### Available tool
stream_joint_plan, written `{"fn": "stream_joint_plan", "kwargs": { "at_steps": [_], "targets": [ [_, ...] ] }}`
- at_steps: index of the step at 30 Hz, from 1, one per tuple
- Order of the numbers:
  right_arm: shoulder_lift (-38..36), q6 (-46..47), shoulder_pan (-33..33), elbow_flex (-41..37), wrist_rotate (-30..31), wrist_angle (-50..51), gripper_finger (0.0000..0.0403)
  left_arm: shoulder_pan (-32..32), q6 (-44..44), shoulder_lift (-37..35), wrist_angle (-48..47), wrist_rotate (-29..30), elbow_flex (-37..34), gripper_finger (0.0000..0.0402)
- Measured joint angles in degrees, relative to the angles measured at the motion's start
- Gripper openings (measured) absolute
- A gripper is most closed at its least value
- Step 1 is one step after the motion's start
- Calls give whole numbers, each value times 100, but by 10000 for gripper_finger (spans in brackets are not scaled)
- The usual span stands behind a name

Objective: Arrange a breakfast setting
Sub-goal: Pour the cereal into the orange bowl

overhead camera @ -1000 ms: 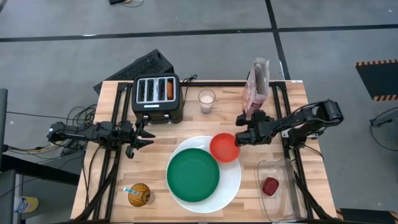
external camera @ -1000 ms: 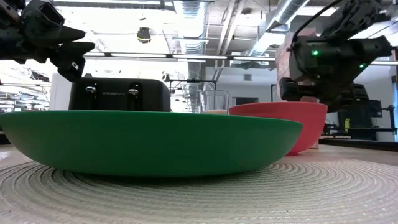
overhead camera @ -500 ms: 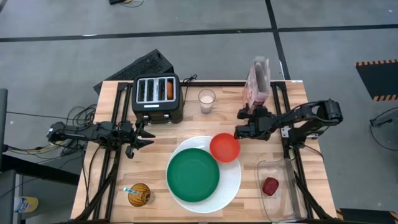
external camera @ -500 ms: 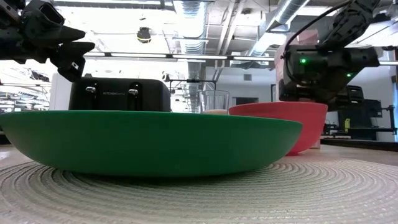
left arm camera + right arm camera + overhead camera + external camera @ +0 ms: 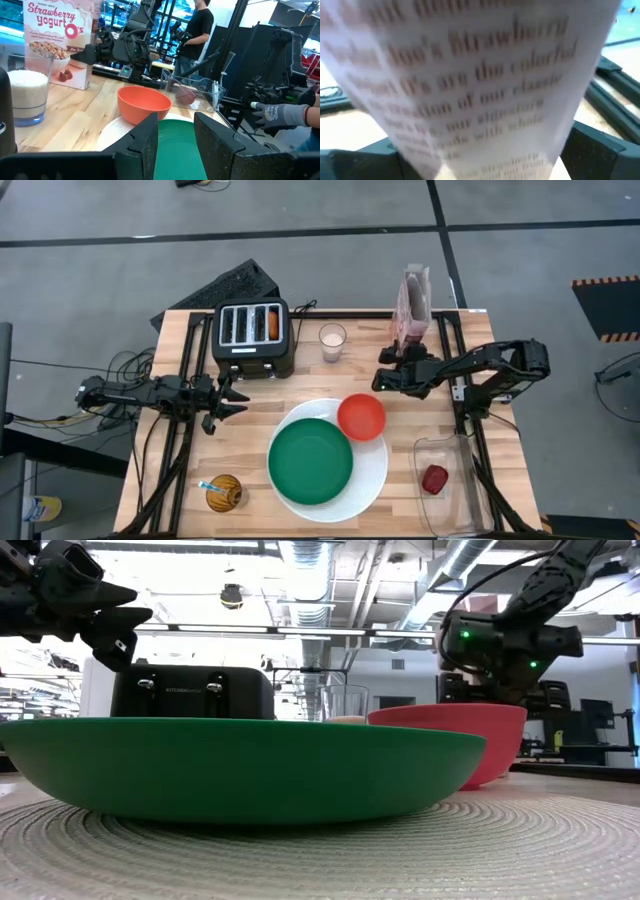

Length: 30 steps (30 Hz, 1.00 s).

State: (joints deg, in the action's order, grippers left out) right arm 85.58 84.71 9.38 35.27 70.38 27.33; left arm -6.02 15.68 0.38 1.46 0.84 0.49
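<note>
1. The large white round plate [image 5: 372, 477] lay near the table's [image 5: 180, 480] front edge, the smaller green plate [image 5: 310, 462] on it, the small red bowl [image 5: 361, 417] on its far right rim.
2. The dark-red fruit [image 5: 434, 478] sat in a clear tray [image 5: 448, 515] at the front right corner; the blue-handled spoon [image 5: 209, 486] stood in an amber glass cup at the front left.
3. A toaster [image 5: 253, 337], a glass of milk [image 5: 332, 341] and a cereal box [image 5: 413, 315] lined the back edge.
4. The right gripper [image 5: 383, 377], jaws wide and empty, hung beside the box, behind the bowl.
5. The left gripper [image 5: 234, 402] hovered by the left edge, fingers [image 5: 145, 145] partly apart, holding nothing.
</note>
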Motion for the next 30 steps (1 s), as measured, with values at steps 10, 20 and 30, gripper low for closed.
{"fn": "stream_joint_plan", "kwargs": {
  "at_steps": [10,20,30],
  "targets": [
    [2,-122,206,0,-290,-109,292,0,0,0,0,2,0,113],
    [0,-138,206,2,-403,-81,246,0,0,0,0,0,0,113],
    [-104,-136,195,4,-604,-44,184,0,0,-2,2,0,-2,113]
  ]
}}
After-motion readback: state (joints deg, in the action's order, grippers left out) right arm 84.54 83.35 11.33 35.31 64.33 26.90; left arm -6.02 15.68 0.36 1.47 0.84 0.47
